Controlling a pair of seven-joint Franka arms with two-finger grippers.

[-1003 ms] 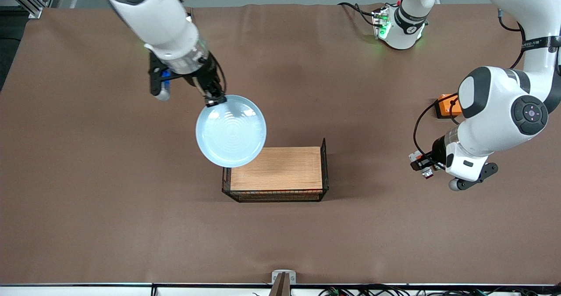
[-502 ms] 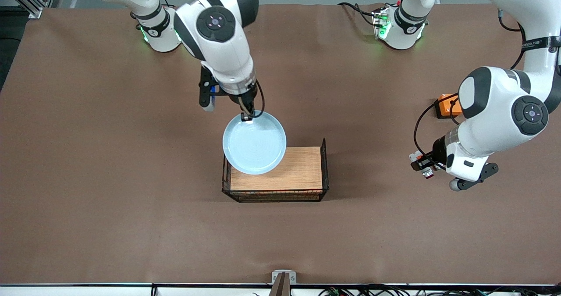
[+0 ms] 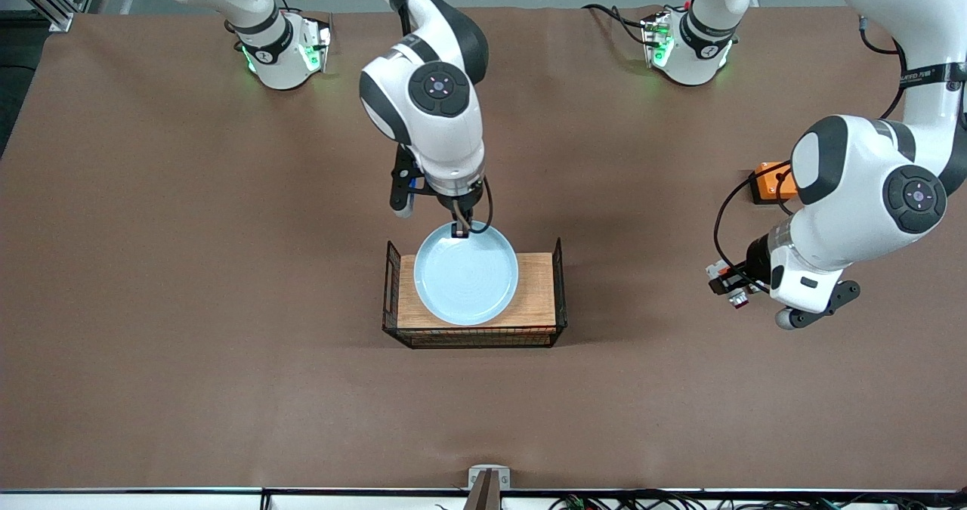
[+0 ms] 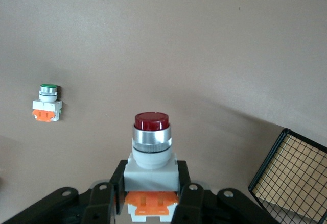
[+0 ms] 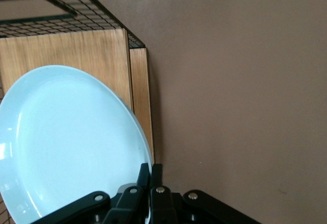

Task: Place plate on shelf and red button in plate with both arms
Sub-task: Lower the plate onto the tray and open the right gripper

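The pale blue plate (image 3: 466, 276) hangs over the wire basket (image 3: 559, 283), covering most of its wooden floor. My right gripper (image 3: 459, 229) is shut on the plate's rim at the edge toward the robots' bases. In the right wrist view the plate (image 5: 66, 142) sits tilted above the wood, pinched in the right gripper (image 5: 153, 170). My left gripper (image 3: 729, 287) is over bare table near the left arm's end, shut on the red button (image 3: 739, 302). In the left wrist view the red button (image 4: 151, 132) stands between the fingers of the left gripper (image 4: 152, 175), red tip pointing away.
An orange box (image 3: 770, 181) lies on the table partly hidden by the left arm. A green-tipped button part (image 4: 47, 104) lies on the brown cloth in the left wrist view. A corner of the basket (image 4: 291, 178) shows in that view too.
The right arm has carried the plate toward the left arm's end and lower, from beside the basket to over its middle. The left arm has stayed still.
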